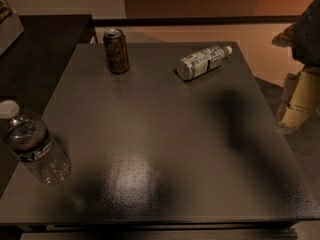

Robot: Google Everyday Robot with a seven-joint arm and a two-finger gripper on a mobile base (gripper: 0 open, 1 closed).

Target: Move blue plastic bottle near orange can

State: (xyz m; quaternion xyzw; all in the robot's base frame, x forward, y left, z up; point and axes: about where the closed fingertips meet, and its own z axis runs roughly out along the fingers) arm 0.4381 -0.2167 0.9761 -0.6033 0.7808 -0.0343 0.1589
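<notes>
The blue plastic bottle (pixel 202 62) lies on its side at the back right of the dark grey table (pixel 150 134), its white cap pointing to the back right. The orange can (pixel 116 51) stands upright at the back left of the table, well to the left of the bottle and apart from it. My gripper (pixel 298 102) hangs at the right edge of the view, beyond the table's right edge and to the right and in front of the bottle. It holds nothing that I can see.
A larger clear water bottle (pixel 34 145) with a dark red-striped label stands at the table's front left corner. A darker table (pixel 45 49) adjoins on the left. The arm's shadow falls on the table's right half.
</notes>
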